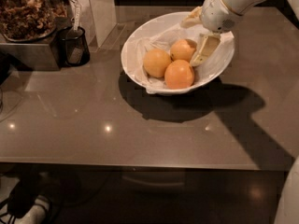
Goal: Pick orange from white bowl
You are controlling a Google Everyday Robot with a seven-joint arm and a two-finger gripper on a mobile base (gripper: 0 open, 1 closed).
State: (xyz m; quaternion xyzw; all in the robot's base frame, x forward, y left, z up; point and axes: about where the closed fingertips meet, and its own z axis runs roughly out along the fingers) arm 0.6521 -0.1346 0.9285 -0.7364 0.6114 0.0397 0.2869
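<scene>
The white bowl [140, 45] stands on the grey counter, lined with crinkled white paper, and holds three oranges. The orange [182, 50] lies at the back of the bowl. A deeper reddish-orange one [179, 74] is in front of it and a paler one [156, 63] is to the left. My gripper [197, 35] reaches into the bowl from the upper right and is open. One cream finger [205, 48] lies against the right side of the orange. The other finger [191, 19] is over the bowl's back rim.
A black cup with a utensil [74, 45] and a clear jar of dark dried stuff [25, 13] on a metal box stand at the back left. A white post [100, 8] rises behind the bowl's left side. The counter's front edge [140, 164] runs across the lower part of the view.
</scene>
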